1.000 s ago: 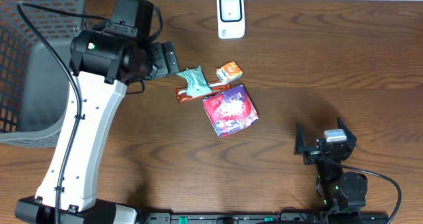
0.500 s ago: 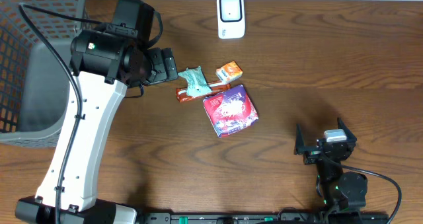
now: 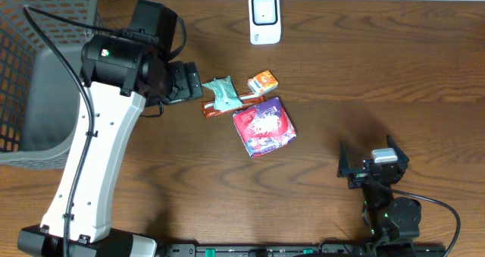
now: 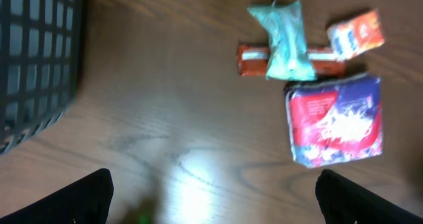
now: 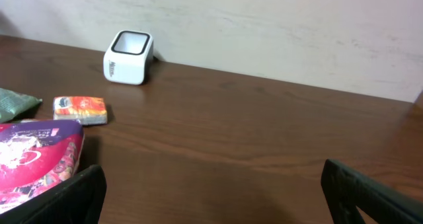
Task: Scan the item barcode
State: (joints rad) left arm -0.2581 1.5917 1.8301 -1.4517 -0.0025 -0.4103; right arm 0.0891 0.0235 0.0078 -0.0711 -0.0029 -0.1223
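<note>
a: which step in hand?
b: looks like the reach for an item, with nothing lifted yet. from overhead: left end effector [image 3: 194, 83] spread wide and empty, hovering just left of a teal packet [image 3: 221, 90].
a: and the goods to scan?
b: clustered mid-surface. teal packet lying across a red bar [image 3: 248, 98]. small orange box [image 3: 263, 81] just right of the packet. red and purple pouch [image 3: 264, 126] below, at the bar's end, touching or only near, hard to tell. white scanner [image 3: 264, 18] standing apart, near the far edge of the surface [image 3: 379, 67].
a: right side?
b: right end effector [image 3: 370, 162] spread too, empty, low near the front edge, well apart from everything.
a: next move?
b: probably this: lower onto the teal packet, pinch one crimped end, lift clear of the bar, carry toward the scanner. no barcode visible from any view, so may need turning.
a: room to move?
b: open wood between pile and scanner, and a wide bare stretch on the right. grey mesh basket [image 3: 11, 75] close on the left, beside the arm, worth minding on any swing outward.
</note>
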